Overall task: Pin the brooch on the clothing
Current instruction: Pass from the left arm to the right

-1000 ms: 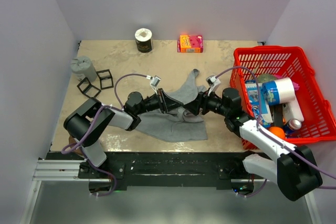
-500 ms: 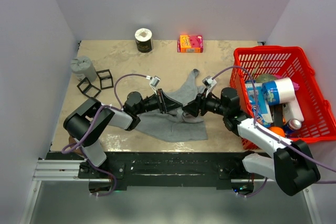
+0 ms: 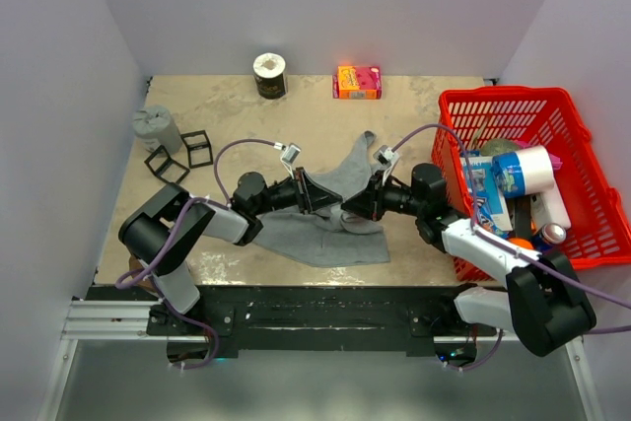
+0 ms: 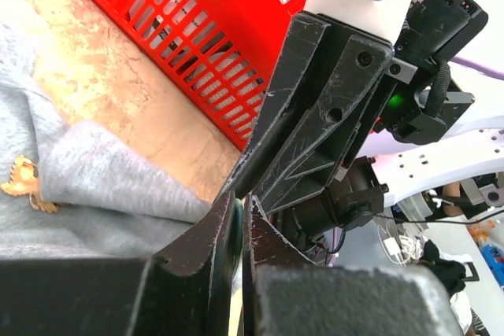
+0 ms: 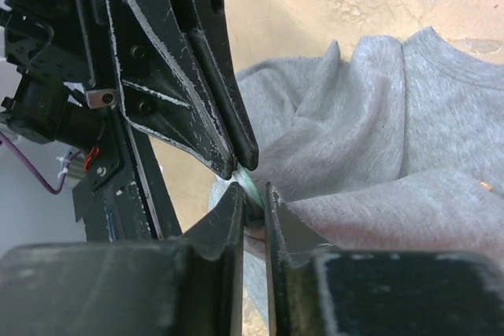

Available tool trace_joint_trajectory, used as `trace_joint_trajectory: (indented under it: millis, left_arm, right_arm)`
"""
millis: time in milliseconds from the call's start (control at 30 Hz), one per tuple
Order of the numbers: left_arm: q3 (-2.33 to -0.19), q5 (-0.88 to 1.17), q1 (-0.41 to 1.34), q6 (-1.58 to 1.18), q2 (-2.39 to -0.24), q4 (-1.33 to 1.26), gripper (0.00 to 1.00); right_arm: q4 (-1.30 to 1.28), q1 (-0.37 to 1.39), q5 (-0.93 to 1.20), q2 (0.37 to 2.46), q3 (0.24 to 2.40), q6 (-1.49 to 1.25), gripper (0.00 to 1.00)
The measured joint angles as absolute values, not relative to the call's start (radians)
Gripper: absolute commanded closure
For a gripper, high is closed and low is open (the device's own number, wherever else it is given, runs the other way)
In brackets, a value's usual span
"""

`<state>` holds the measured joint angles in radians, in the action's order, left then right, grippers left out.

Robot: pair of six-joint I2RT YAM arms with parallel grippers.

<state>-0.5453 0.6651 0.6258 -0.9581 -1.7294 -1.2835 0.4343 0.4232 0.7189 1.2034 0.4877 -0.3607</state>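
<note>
At the centre of the top view, the left gripper [image 3: 318, 197] and right gripper [image 3: 347, 207] are met tip to tip over a crumpled grey sleeveless knit tank top [image 3: 315, 239]. Both are narrowed to a slit. A thin pale green thing is pinched by the right; what the left holds cannot be told. A small orange star-shaped brooch [image 4: 22, 185] is seen on the fabric, lower left of the left wrist view.

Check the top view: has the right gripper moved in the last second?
Yes. The right gripper has edged left, away from the red basket and closer to the left gripper, above the grey tank top.
</note>
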Motion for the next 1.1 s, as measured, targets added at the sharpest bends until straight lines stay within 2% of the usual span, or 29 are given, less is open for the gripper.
trace_joint_trajectory:
  millis: [33,67,100,133,233,333,600,733,767,967,1100]
  left_arm:
    - [-0.545,0.669,0.624,-0.958,-1.729,-1.282,0.72]
    - [-0.546,0.671,0.623,-0.954,-1.729,-1.278,0.57]
    - [-0.547,0.669,0.621,-0.95,-1.729,-1.271,0.51]
    - [-0.55,0.672,0.619,-0.942,-1.729,-1.262,0.33]
    - [-0.562,0.697,0.62,-0.916,-1.714,-1.203,0.2]
    - [-0.597,0.729,0.622,-0.869,-1.682,-1.102,0.16]
    - [-0.81,0.805,0.559,-0.529,-1.608,-0.615,0.16]
    - [-0.936,0.865,0.507,-0.27,-1.602,-0.34,0.24]
    - [-0.968,0.88,0.497,-0.202,-1.602,-0.268,0.31]
    - [-1.131,0.929,0.483,0.105,-1.612,0.086,0.49]
    - [-1.156,0.971,0.493,0.222,-1.636,0.222,0.47]
  right_arm:
    - [0.434,0.423,0.726,1.204,0.488,-0.359,1.0]
    - [0.432,0.423,0.732,1.204,0.488,-0.355,1.0]
    - [0.424,0.423,0.745,1.204,0.488,-0.352,1.0]
    - [0.414,0.426,0.752,1.204,0.489,-0.346,1.0]
    - [0.381,0.424,0.748,1.204,0.496,-0.324,1.0]
    - [0.339,0.42,0.743,1.204,0.518,-0.301,1.0]
    - [0.228,0.42,0.748,1.212,0.598,-0.23,1.0]
    - [0.178,0.419,0.757,1.244,0.639,-0.202,1.0]
    - [0.168,0.419,0.762,1.256,0.649,-0.196,1.0]
    - [0.096,0.42,0.786,1.304,0.699,-0.163,1.0]
    - [0.052,0.42,0.805,1.305,0.731,-0.14,1.0]
